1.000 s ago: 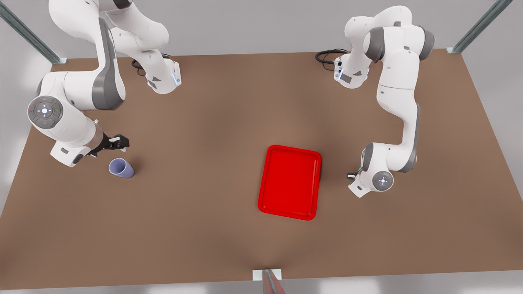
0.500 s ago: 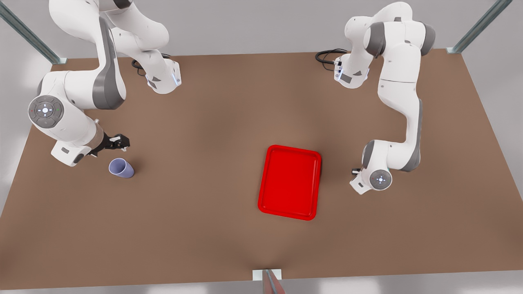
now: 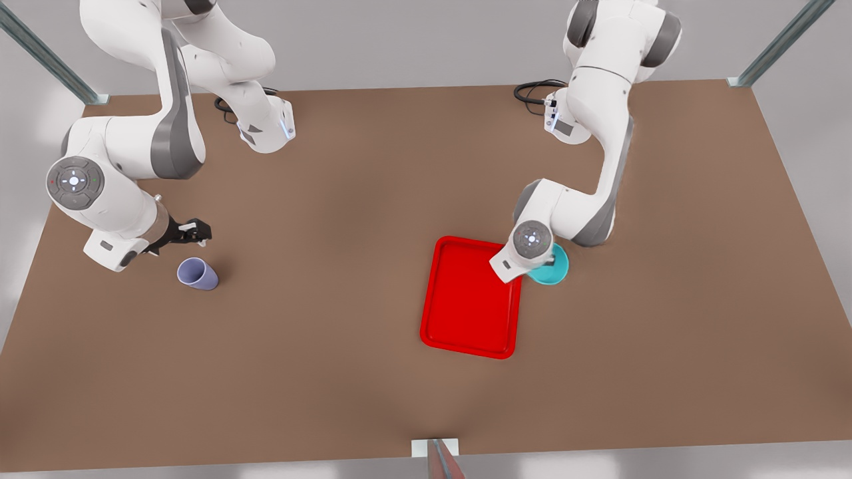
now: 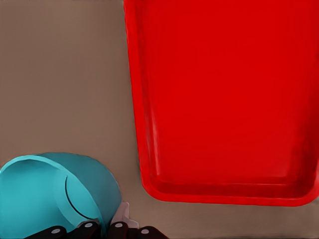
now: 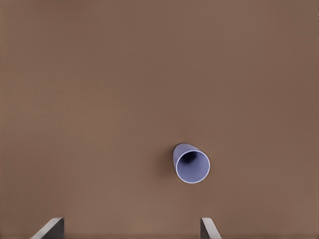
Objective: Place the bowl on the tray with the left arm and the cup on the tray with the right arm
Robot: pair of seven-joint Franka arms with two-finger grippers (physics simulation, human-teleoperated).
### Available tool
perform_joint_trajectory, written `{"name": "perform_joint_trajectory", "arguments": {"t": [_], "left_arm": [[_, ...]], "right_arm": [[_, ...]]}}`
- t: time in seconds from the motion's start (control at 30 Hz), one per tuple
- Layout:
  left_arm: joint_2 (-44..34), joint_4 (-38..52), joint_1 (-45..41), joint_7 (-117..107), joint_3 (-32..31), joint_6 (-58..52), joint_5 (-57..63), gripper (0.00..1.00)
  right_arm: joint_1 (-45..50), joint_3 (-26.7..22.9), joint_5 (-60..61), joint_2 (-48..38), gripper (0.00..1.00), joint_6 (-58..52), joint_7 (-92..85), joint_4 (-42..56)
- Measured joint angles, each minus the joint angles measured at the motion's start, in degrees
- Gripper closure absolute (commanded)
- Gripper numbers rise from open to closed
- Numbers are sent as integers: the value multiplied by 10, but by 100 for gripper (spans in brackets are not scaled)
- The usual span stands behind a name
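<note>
2 arms: left claw [image 4: 105,230] grips bowl [image 3: 554,267]; right claw [image 3: 192,231] hovers open.

This is a simulated robot test cell, closer to a lab bench than to any home or kitchen. A bare brown table [image 3: 346,372] spreads across the front view, smooth and evenly lit, its look rendered rather than real. Two white Franka arms stand bolted at its far edge, one base [image 3: 266,130] on the front view's left, the other [image 3: 566,123] on the right, with a black cable [image 3: 532,90] coiled beside the latter. Slanted metal frame struts [image 3: 782,40] rise at the far corners against plain grey walls. A small white bracket [image 3: 436,448] sits at the table's near edge.
</note>
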Motion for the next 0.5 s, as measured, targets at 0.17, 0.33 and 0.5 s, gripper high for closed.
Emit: {"name": "perform_joint_trajectory", "arguments": {"t": [0.17, 0.33, 0.5], "left_arm": [[78, 38, -156, -4, 105, 43, -67, 78], [97, 5, -173, -5, 104, 80, -97, 77], [120, -9, -180, -6, 106, 108, -102, 72]], "right_arm": [[0, 0, 0, 0, 0, 1, 0, 0], [1, 0, 0, 0, 0, 2, 0, 0], [1, 0, 0, 0, 0, 2, 0, 0]]}}
